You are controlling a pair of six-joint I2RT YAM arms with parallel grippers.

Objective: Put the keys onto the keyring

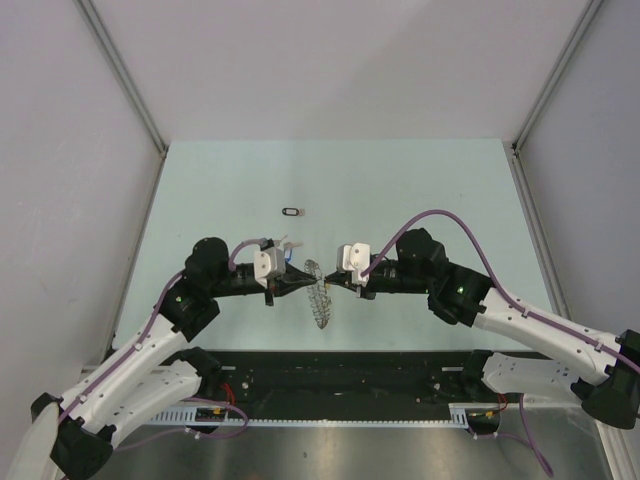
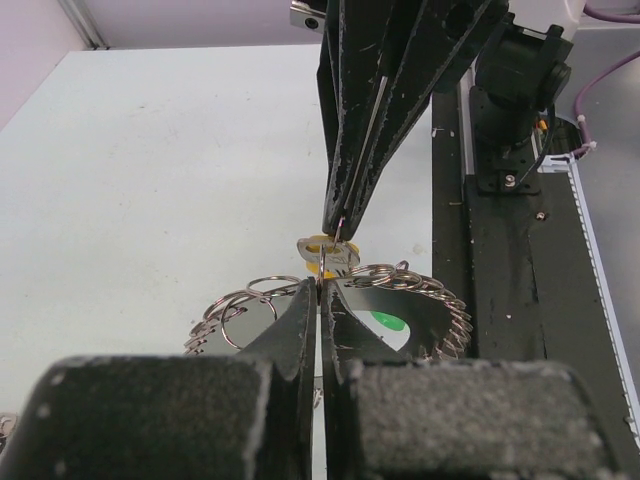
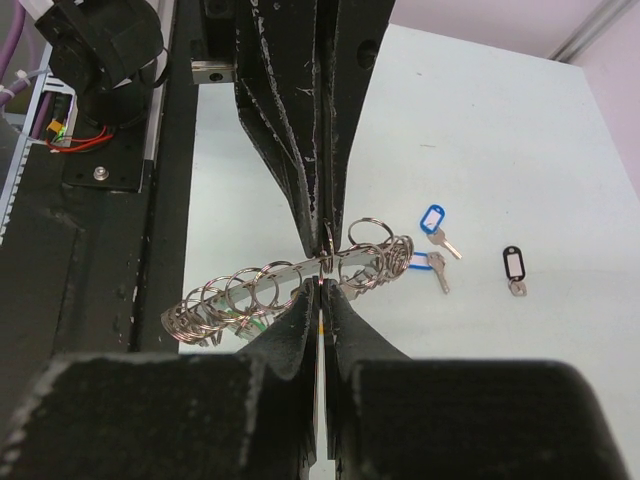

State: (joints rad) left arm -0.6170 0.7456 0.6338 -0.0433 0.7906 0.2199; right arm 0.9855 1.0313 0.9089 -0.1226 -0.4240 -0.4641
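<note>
Keyring (image 1: 318, 293) hangs between my two arms over the middle of the table (image 1: 430, 190), somewhat nearer the near edge, toothed and silver-grey. My left gripper (image 1: 303, 282) and right gripper (image 1: 336, 284) meet tip to tip there, both clenched tight on the keyring's rim (one from each side). A yellow-tagged key (image 2: 318, 243) shows right at the pinch, and a green tag (image 2: 390, 322) peeks out beside the keyring lower down. Loose on the table toward the far edge are two blue-tagged keys (image 3: 433, 218) just beside the keyring, and a black-tagged key (image 1: 291, 211) further off. The blue and black tags carry a white label window, too small for me to read anything.
</note>
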